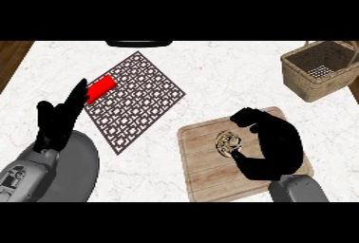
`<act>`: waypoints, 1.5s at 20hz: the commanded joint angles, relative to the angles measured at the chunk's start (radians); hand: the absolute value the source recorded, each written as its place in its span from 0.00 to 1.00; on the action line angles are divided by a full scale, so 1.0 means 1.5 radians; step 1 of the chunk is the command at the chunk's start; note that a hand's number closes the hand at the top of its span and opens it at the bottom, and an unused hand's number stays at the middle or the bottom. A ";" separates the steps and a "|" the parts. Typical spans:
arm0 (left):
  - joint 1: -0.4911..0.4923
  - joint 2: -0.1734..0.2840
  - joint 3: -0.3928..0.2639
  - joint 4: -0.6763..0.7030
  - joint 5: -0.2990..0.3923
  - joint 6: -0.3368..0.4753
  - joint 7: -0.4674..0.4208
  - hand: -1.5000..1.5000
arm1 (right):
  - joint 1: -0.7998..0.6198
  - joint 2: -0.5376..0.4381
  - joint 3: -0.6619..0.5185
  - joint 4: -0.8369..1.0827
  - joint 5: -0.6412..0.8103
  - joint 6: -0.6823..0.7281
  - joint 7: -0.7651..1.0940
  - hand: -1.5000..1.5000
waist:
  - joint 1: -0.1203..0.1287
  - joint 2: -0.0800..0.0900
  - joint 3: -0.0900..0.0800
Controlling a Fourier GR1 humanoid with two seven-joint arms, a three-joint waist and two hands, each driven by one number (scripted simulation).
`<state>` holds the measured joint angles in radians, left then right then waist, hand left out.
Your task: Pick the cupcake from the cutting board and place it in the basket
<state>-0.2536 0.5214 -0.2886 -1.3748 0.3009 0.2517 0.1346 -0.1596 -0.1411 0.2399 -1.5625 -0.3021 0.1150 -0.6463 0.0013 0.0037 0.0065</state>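
Note:
The cupcake (227, 142), brown with a pale swirled top, sits on the wooden cutting board (203, 171) at the lower right of the counter. My right hand (277, 142) arches over the board with fingers and thumb curved round the cupcake's right side; whether they touch it I cannot tell. The wicker basket (319, 83) stands at the far right edge, and I see nothing inside it. My left hand (60, 118) rests open at the left, fingers pointing up.
A dark patterned mat (136, 102) lies in the middle of the white marble counter with a red block (101, 88) on its left corner. A dark rounded object (139, 43) shows at the top edge. Wooden floor borders the counter's left side.

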 commanded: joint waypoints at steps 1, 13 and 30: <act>0.024 -0.024 -0.018 -0.004 -0.034 0.037 0.019 0.50 | 0.064 0.058 0.021 0.013 0.092 -0.078 -0.125 0.00 | -0.003 -0.003 -0.004; 0.013 -0.009 -0.002 0.002 -0.035 0.029 0.032 0.50 | 0.104 -0.336 -0.055 -0.118 0.337 -0.095 0.262 0.00 | -0.019 -0.008 -0.008; 0.035 -0.049 0.055 -0.029 -0.094 -0.016 0.058 0.50 | 0.160 -0.352 -0.097 -0.314 0.269 0.156 0.483 0.00 | 0.000 -0.003 -0.004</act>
<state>-0.2163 0.4645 -0.2256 -1.3766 0.1941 0.2294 0.1905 0.1023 -0.7441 0.0869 -2.0536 0.0505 0.3435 0.0395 -0.0071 -0.0021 -0.0007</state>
